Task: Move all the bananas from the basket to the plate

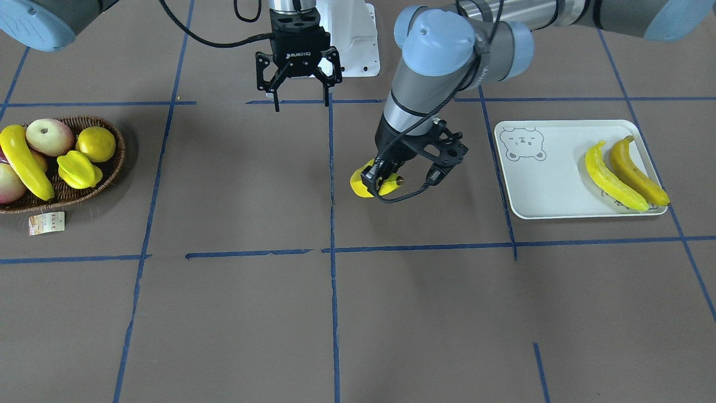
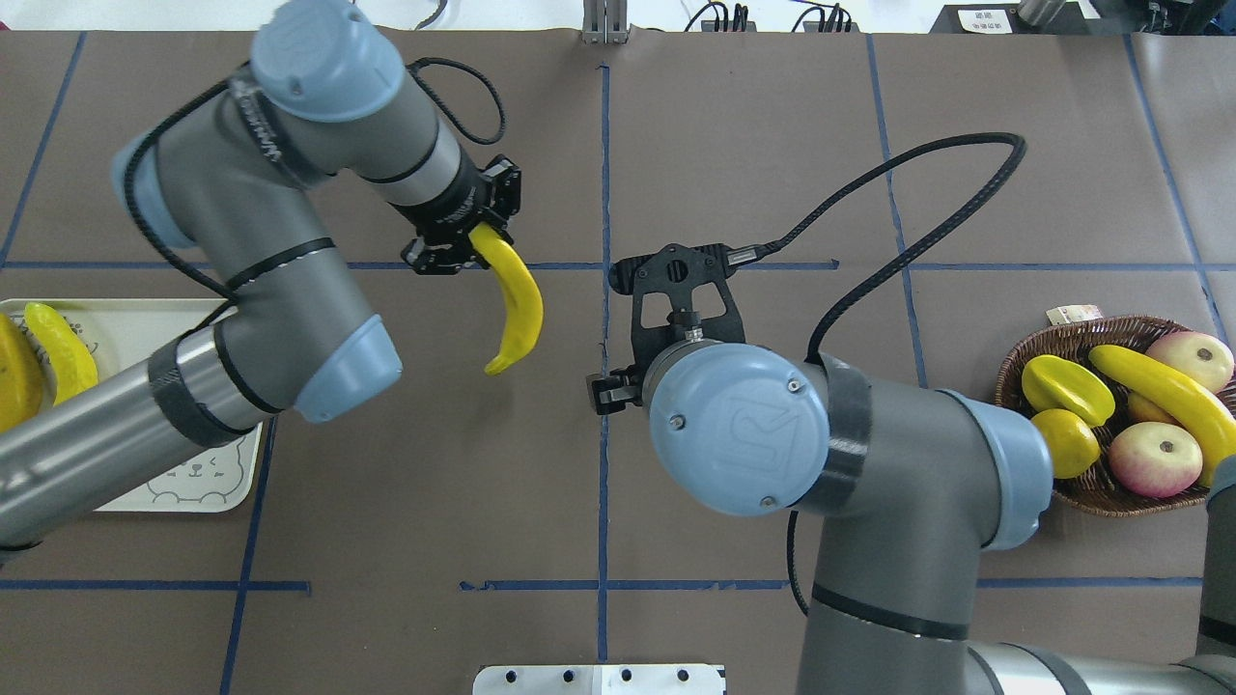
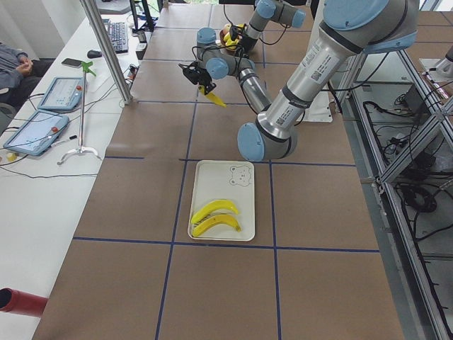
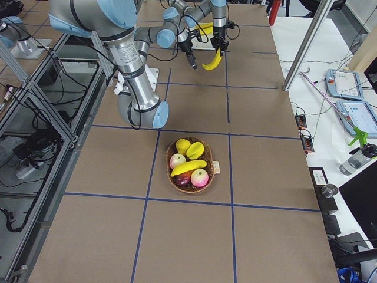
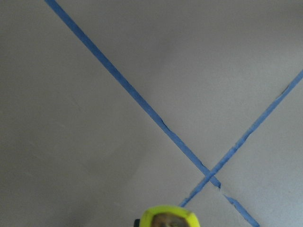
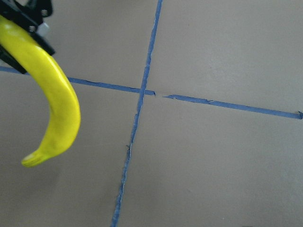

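Note:
My left gripper [image 1: 385, 180] is shut on the stem end of a yellow banana [image 2: 514, 301], which hangs above the brown table near its middle. The right wrist view shows that same banana [image 6: 56, 104] hanging in the air. My right gripper [image 1: 301, 103] stands open and holds nothing, close to the robot's base. Two bananas [image 1: 612, 180] [image 1: 639, 173] lie side by side on the white plate [image 1: 551, 187]. One more banana [image 1: 25, 162] lies across the fruit in the wicker basket [image 1: 118, 159].
The basket also holds apples [image 1: 49, 137], a lemon [image 1: 96, 144] and a starfruit [image 1: 78, 169]; a paper tag [image 1: 46, 222] lies beside it. A white base plate [image 1: 358, 45] sits behind the right gripper. Blue tape lines cross the table.

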{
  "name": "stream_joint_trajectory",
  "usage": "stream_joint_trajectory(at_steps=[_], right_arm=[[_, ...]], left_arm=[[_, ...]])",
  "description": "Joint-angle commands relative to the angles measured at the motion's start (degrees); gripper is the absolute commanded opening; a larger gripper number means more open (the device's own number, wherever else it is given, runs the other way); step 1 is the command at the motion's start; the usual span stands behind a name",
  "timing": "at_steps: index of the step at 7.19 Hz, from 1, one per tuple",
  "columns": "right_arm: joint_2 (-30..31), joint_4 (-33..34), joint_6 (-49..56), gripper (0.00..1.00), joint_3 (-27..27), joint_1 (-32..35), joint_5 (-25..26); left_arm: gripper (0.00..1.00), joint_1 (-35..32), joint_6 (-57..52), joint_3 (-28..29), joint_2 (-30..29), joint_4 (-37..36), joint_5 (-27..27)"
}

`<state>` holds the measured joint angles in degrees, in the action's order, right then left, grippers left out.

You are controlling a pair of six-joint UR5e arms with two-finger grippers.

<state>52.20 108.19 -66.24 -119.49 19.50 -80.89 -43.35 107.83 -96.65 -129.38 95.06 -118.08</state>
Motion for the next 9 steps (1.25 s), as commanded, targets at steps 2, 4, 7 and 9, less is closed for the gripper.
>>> stream_joint_trajectory(at_steps=[2,4,7,9], right_arm=[[7.01,0.0,9.24,0.99,-2.86,7.02,-8.48],[9.83,0.09,16.54,0.99,-2.94,15.17,-19.5],[14.15,0.0,25.53,0.99,-3.74,20.83,-24.39],[14.86,0.0,25.64,0.99,-4.08,21.2,-25.02]], left_arm=[[0.0,-9.62,-14.51,-12.2,13.85,-1.26,-10.12],[0.0,-11.76,-28.92,-20.9,16.35,-16.65,-11.29],[0.0,-10.71,-47.49,-23.94,20.46,-28.87,-5.33],[0.0,-10.97,-43.44,-24.02,24.87,-26.34,-5.93]])
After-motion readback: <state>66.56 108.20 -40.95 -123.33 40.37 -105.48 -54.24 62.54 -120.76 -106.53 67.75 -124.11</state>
